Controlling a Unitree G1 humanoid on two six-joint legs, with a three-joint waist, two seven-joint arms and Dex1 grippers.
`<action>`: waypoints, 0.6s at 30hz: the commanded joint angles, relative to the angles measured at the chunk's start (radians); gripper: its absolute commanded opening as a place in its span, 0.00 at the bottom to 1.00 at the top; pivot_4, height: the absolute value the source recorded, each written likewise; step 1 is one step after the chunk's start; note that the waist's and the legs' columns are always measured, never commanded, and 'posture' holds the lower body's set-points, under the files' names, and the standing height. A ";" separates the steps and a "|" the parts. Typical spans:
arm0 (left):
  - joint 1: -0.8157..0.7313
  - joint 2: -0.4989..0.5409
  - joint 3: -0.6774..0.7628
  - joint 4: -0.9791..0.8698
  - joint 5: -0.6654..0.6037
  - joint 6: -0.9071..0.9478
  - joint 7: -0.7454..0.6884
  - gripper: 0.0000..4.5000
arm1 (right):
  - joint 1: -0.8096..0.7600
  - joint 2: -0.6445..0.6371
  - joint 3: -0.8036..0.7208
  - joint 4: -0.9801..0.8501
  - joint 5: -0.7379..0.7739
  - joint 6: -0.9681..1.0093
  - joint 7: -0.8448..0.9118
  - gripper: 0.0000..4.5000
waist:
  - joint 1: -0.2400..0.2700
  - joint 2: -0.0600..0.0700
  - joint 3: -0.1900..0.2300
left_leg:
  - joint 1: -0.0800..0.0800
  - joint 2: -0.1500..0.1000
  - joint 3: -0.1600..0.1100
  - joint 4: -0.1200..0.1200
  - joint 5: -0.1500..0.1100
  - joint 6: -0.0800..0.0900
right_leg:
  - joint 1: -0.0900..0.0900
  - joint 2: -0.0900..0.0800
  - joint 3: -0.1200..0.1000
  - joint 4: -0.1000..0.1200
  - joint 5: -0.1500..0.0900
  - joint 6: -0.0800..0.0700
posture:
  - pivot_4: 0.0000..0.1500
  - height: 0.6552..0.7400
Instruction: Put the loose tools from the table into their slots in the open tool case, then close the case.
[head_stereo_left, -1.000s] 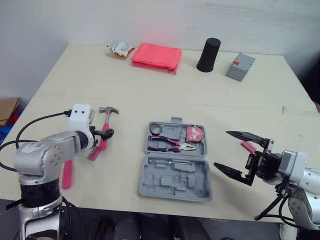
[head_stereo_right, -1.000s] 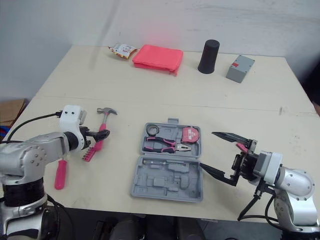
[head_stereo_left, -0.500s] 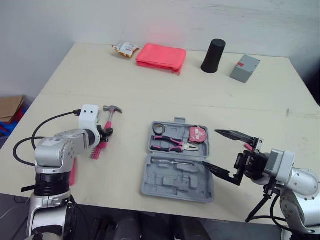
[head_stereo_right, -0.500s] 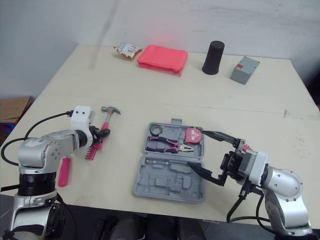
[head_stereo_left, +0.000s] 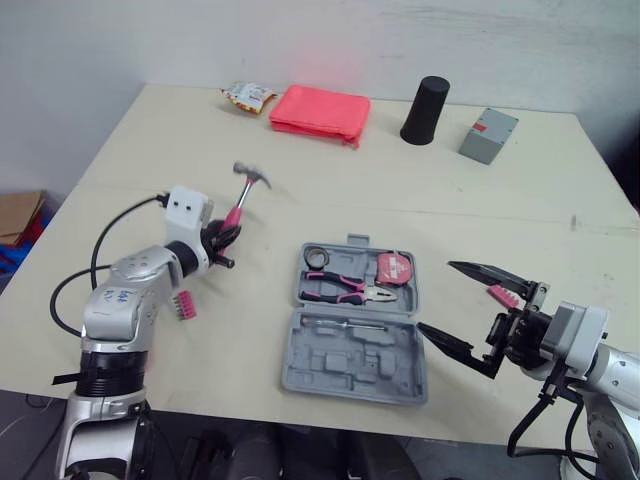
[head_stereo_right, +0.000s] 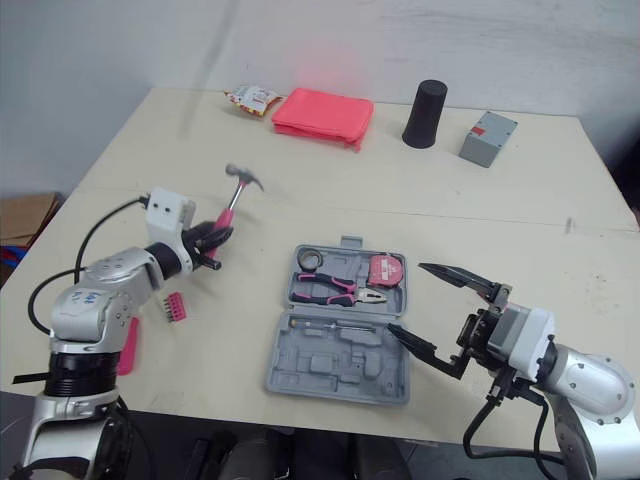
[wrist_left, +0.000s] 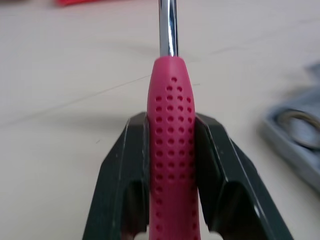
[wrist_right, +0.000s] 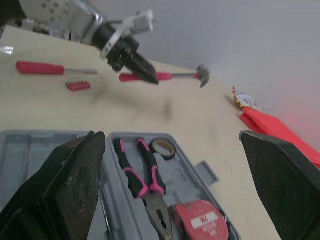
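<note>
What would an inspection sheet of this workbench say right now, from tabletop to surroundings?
Surface: pale table, flat.
Job's things: open grey case holding pliers, tape measure and tape roll; hammer held clear of the table; screwdriver and bit strip lying loose.
Clutter: red pouch, black cup, grey box and snack packet along the far edge.
Grippers: left gripper shut on the hammer's handle; right gripper open beside the case.
Cables: black cable looping from the left arm.
Surroundings: white wall; cardboard box on the floor at the left.
</note>
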 joint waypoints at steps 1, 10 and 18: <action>0.014 0.094 -0.051 -0.125 -0.081 -0.202 -0.361 0.12 | 0.030 -0.032 -0.069 -0.008 0.035 -0.015 0.049 1.00 | 0.003 0.000 0.000 | 0.000 0.000 0.000 0.000 0.000 0.000 | 0.000 0.000 0.000 -0.001 0.000 0.000 | 1.00 1.00; -0.062 0.235 -0.337 -0.345 -0.042 -0.093 -0.604 0.12 | 0.216 -0.068 -0.192 -0.066 0.075 0.013 0.131 1.00 | 0.003 0.000 0.000 | 0.000 0.000 -0.001 0.000 -0.001 0.002 | 0.002 0.001 0.001 -0.003 0.000 0.000 | 1.00 1.00; -0.223 0.163 -0.585 -0.411 0.072 0.221 -0.488 0.12 | 0.262 -0.052 -0.201 -0.141 0.081 0.053 0.097 1.00 | 0.000 0.000 0.000 | 0.000 -0.001 -0.002 0.001 0.000 0.004 | 0.002 0.001 0.004 -0.001 0.001 0.002 | 1.00 1.00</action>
